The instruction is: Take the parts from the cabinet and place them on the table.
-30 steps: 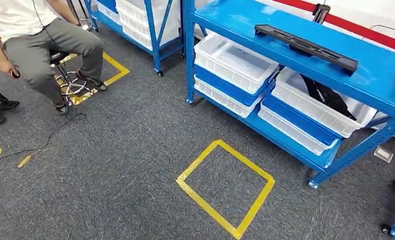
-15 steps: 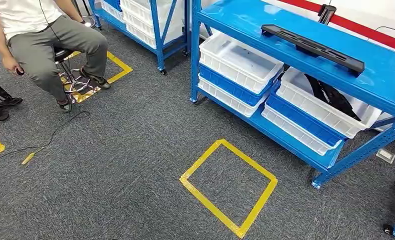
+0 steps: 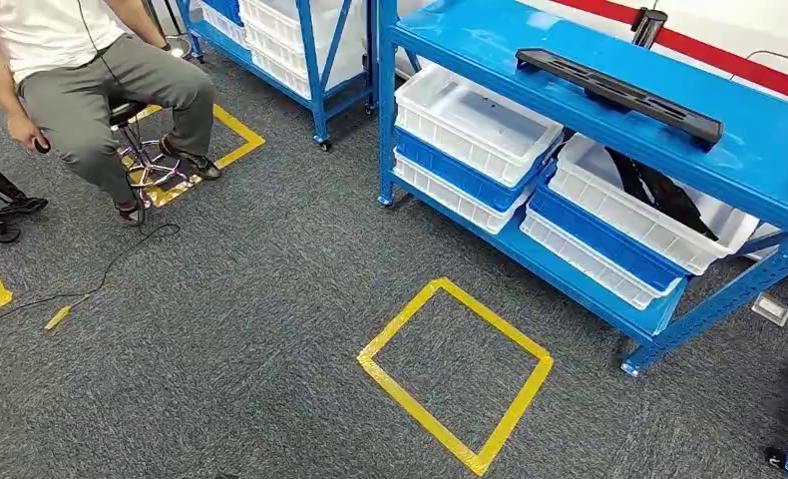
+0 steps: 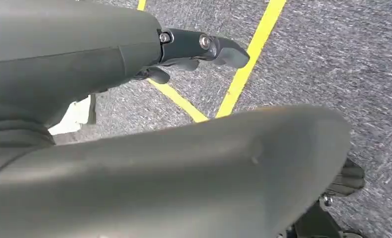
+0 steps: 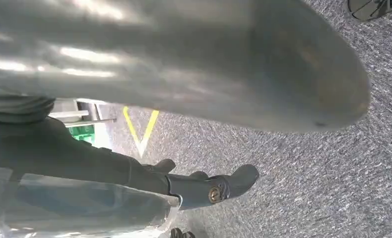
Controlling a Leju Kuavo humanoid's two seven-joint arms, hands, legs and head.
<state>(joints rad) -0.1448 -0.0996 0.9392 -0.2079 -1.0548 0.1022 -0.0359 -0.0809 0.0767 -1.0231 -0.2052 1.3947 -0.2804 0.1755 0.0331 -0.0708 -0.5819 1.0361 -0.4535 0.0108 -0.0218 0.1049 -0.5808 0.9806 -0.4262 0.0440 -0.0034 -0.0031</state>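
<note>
We see no writing to read. A long black part point(image 3: 617, 94) lies on the blue cabinet point(image 3: 769, 140) (grey carpet point(image 3: 220, 329) below). Our left hand point(image 4: 204, 49) and right hand point(image 5: 209, 188) hold nothing, fingers loose.

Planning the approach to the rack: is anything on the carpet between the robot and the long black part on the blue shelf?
Nothing visible stands in the way. The carpet before the blue rack carries only the flat yellow tape square. The long black part lies uncovered on top; the seated person is far off to the side.

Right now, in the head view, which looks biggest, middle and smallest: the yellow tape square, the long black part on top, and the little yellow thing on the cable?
1. yellow tape square
2. long black part
3. little yellow thing
The square lies nearer the camera, so first and second are unsure.
</note>
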